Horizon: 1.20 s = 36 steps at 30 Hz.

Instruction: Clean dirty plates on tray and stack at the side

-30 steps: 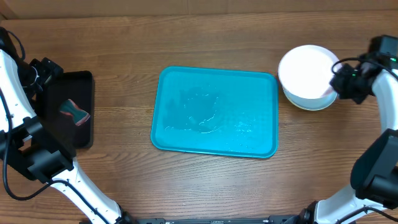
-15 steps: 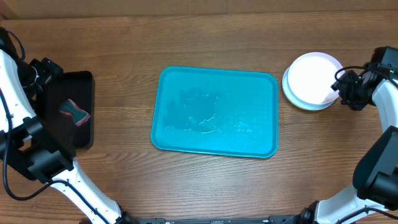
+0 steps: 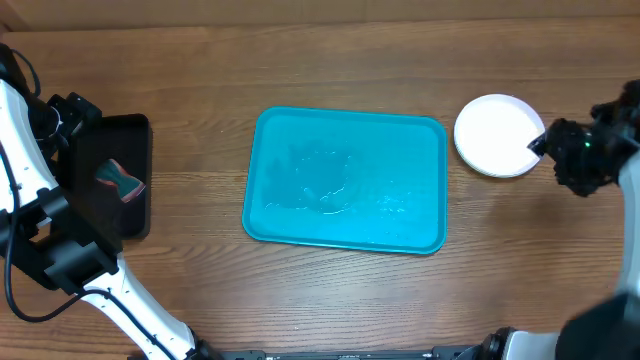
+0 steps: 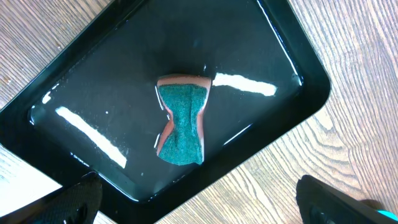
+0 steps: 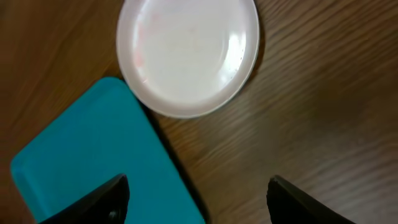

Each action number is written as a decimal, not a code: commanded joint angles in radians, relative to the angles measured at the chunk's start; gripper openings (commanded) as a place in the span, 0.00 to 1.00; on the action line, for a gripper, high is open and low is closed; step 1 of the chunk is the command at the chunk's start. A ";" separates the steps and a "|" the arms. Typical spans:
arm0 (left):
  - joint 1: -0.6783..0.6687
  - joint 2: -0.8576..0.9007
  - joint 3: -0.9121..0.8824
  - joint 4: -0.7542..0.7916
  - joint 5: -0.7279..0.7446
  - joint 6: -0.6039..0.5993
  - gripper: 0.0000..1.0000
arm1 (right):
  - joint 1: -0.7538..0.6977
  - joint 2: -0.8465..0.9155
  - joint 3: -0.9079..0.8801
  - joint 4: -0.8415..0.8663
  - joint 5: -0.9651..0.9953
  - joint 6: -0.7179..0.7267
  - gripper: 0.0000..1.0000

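Observation:
The turquoise tray lies mid-table with a wet sheen and no plates on it; its corner shows in the right wrist view. A white plate rests on the wood just right of the tray; whether other plates lie under it I cannot tell. My right gripper hangs open just off the plate's right edge, touching nothing. Over the black tray's corner, my left gripper is wide open with nothing in it.
A small black tray sits at the far left, holding a green and orange sponge. Bare wood surrounds the turquoise tray, and the table's back edge runs along the top.
My right gripper has opened, let go of the white plate and risen. The plate has settled slightly toward the front. The left arm has not moved.

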<state>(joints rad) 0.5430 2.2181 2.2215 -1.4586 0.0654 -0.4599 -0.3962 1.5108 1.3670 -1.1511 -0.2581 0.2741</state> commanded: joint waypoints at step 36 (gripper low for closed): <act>-0.007 -0.014 0.006 0.001 0.006 0.018 1.00 | 0.243 -0.536 -0.146 -0.057 0.015 -0.047 1.00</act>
<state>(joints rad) 0.5430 2.2181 2.2215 -1.4590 0.0681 -0.4599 -0.2642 1.1297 1.3125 -1.3338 -0.2729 0.2413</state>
